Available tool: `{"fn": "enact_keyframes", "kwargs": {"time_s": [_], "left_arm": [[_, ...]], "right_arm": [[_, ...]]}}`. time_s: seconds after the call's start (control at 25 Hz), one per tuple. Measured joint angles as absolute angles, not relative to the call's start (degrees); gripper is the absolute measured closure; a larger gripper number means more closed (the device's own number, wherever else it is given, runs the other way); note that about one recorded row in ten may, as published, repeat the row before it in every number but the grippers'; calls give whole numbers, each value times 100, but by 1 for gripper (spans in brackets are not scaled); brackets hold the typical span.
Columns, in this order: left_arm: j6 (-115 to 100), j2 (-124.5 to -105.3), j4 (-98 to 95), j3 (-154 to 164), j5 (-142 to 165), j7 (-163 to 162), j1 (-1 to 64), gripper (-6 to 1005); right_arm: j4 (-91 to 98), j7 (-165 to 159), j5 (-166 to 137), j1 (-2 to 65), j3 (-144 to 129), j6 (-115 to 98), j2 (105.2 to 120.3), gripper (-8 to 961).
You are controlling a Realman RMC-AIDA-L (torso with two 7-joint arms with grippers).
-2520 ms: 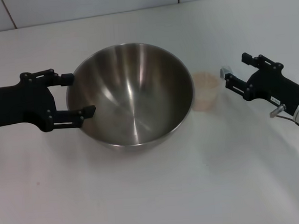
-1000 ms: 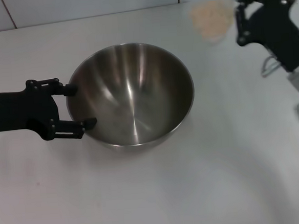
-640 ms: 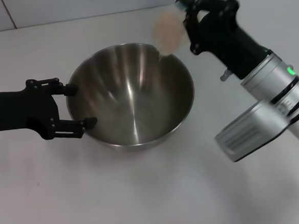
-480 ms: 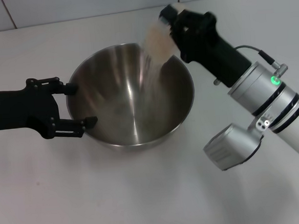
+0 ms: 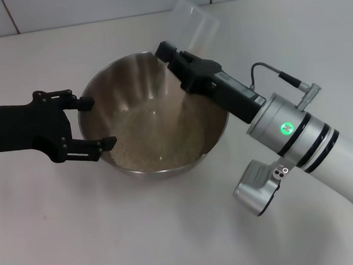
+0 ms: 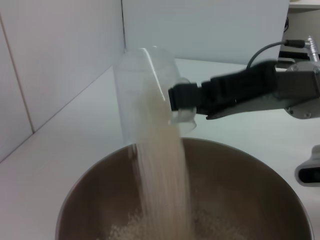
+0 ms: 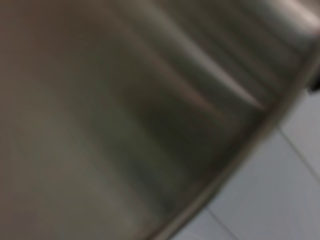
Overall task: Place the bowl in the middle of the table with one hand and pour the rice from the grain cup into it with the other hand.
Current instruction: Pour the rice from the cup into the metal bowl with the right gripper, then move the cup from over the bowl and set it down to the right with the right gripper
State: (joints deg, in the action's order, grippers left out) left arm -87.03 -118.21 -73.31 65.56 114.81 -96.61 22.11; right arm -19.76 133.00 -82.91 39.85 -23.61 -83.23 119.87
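Since half a second ago the grain cup (image 5: 194, 23) has tipped past level, mouth down over the bowl's (image 5: 212, 137) far rim, and rice (image 5: 156, 140) now covers the bowl's bottom, a stream falling from the cup. The right gripper (image 5: 180, 60) is clamped on the cup. The left gripper (image 5: 90, 121), jaws spread, straddles the bowl's left rim on the table (image 5: 111, 234).

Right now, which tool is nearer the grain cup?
Right. The right tool is shut on the upturned grain cup above the bowl's far rim, pouring rice. The left tool sits at the bowl's opposite rim, apart from the cup.
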Motion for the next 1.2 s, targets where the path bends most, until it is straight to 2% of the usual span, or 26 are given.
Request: {"fn": "enact_keyframes", "kwargs": {"time_s": [0.2,0.44,0.6,0.84,1.0,1.2], "left_arm": [[-8715,-11815,-7330,6556,11484,-9667,2219,131],[-8721,-11812,-7330,6556,11486,-9668,2218,131],[-8721,-11811,-7330,6555,11488,-9668,2211,131],[-8732,-11813,-7330,6556,11487,-9667,2216,131],[-8740,-11813,-7330,6549,11486,-9642,2217,131],[-8739,-11825,-7330,6547,11486,-9617,2221,131]], "right_arm": [[-1954,14340,-8590,4012,-2234,-8013,11987,937],[-2372,13763,-8795,3937,-1627,-7975,11988,937],[-3573,11357,-8898,3663,-123,-8290,11957,937],[-4000,7703,-9547,2906,1314,-8512,11943,937],[-3564,4927,-9760,2494,2145,-8528,11921,936],[-2411,2221,-9751,2513,2664,-7754,11937,936]]}}
